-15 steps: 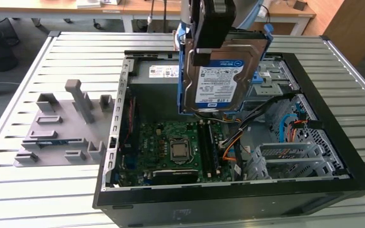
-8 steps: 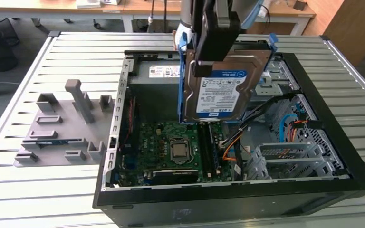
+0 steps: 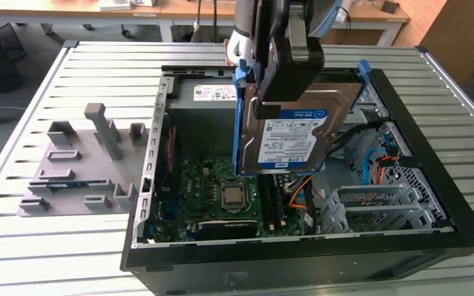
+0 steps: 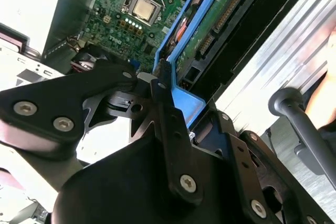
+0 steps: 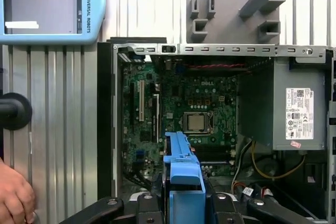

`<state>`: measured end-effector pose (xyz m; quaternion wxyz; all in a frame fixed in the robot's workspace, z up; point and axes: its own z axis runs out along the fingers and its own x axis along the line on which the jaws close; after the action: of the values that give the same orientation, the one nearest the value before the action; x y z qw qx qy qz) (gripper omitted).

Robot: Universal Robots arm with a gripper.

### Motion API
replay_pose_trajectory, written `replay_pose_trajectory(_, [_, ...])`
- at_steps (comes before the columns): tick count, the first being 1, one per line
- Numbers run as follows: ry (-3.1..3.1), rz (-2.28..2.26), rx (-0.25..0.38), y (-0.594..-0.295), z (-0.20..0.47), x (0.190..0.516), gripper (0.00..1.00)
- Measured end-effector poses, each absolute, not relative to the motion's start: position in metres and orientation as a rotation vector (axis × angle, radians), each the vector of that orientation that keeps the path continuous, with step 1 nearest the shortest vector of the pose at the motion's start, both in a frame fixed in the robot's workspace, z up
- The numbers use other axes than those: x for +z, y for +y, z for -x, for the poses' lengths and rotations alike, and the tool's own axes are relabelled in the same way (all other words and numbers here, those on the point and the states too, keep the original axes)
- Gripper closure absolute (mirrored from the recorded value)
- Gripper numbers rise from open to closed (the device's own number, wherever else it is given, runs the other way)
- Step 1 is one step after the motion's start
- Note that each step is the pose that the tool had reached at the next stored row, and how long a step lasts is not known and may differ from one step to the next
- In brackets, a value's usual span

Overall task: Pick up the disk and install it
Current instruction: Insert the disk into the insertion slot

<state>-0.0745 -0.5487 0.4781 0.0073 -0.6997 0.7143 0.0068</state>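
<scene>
- Pincer (image 3: 280,92) is clamped on the disk (image 3: 291,132); its black fingers (image 4: 167,119) squeeze the blue carrier rail (image 5: 184,182) from both sides
- disk stands on edge, white-and-blue label facing the exterior view's camera; it is held up over the open computer case (image 3: 303,262)
- in the exterior view, its lower edge lies at two o'clock of the processor (image 3: 234,196) on the green motherboard (image 3: 208,182); the grey power-supply box (image 3: 208,95) sits at nine o'clock of the disk's upper half
- grey fixture block (image 3: 81,166) lies at nine o'clock of the case, just beside it, on the slatted table (image 3: 23,246)
- in the first wrist view, a person's hand (image 5: 16,198) is at the table's edge, beside a black knob (image 5: 13,111)
</scene>
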Motion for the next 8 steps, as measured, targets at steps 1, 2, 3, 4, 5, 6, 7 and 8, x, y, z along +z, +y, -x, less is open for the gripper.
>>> replay_pose_trajectory(1, [2.234, 2.188, 0.021, -0.5507, 0.0742, 0.478, 0.64])
replay_pose_trajectory(2, [2.234, 2.188, 0.021, -0.5524, 0.074, 0.478, 0.64])
replay_pose_trajectory(3, [2.234, 2.188, 0.021, -0.5537, 0.0737, 0.478, 0.64])
replay_pose_trajectory(4, [2.234, 2.188, 0.021, -0.5549, 0.0732, 0.4779, 0.64])
replay_pose_trajectory(5, [2.234, 2.188, 0.021, -0.556, 0.0727, 0.4779, 0.64])
replay_pose_trajectory(6, [2.234, 2.188, 0.021, -0.5568, 0.0722, 0.4779, 0.64])
replay_pose_trajectory(7, [2.234, 2.188, 0.021, -0.5572, 0.0712, 0.4779, 0.64])
replay_pose_trajectory(8, [2.234, 2.188, 0.021, -0.5574, 0.0701, 0.4779, 0.64])
